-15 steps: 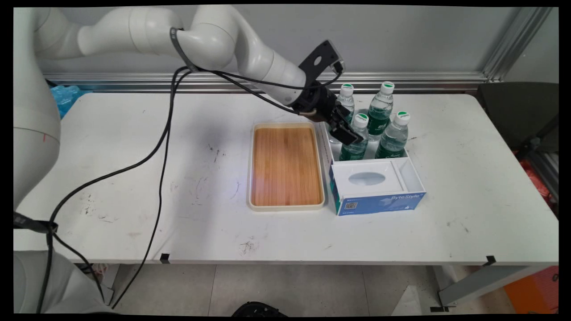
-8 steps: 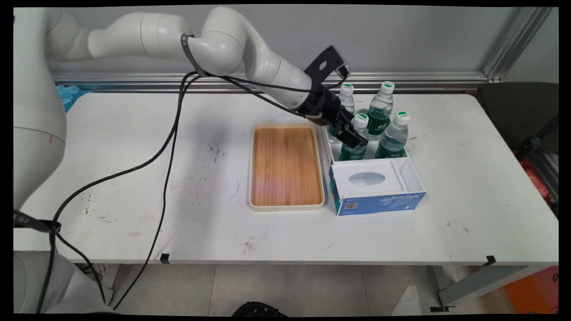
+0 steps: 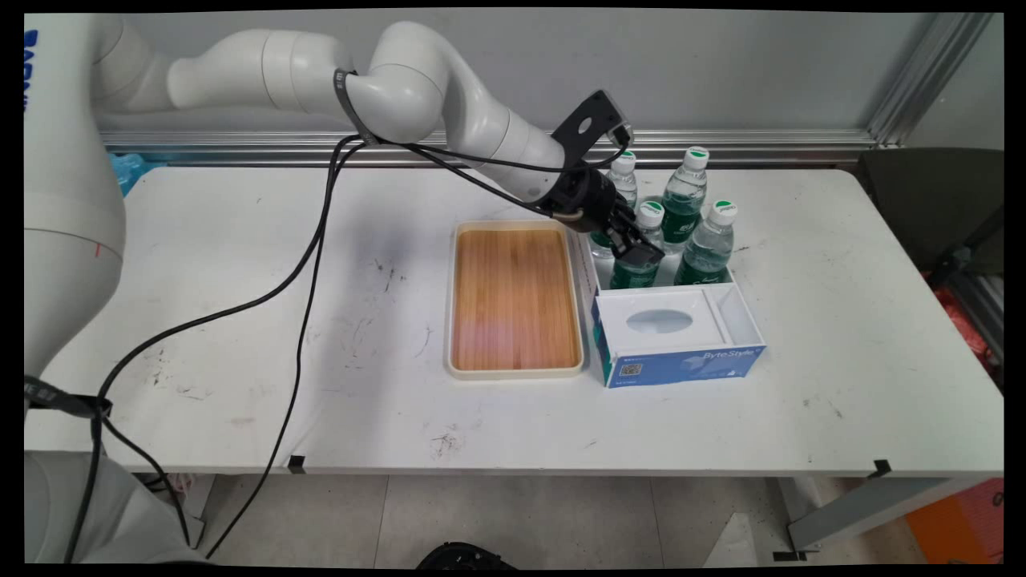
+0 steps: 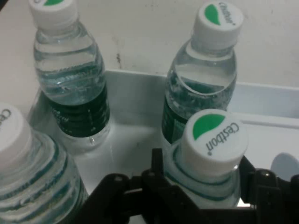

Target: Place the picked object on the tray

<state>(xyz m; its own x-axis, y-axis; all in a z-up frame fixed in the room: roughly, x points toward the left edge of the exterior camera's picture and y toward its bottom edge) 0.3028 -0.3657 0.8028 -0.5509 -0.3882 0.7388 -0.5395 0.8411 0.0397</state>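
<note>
The near-left water bottle (image 3: 641,255) (image 4: 211,158) stood at centre frame between the gripper's (image 3: 637,250) (image 4: 201,179) parted fingers, in the white box (image 3: 681,336).

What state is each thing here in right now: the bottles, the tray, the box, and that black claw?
Front-left bottle: upright, capped, between the gripper's fingers.
Other three bottles: upright, capped, untouched.
Wooden tray: flat, nothing on it.
Blue-and-white box: open-topped, holding the bottles.
Gripper: at the bottle's neck; grip unclear.

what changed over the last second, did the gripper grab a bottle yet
The gripper moved right and closed in on the front-left bottle; its fingers now flank the bottle's neck below the cap, grip not confirmed. All four bottles, the box and the tray stayed put.
</note>
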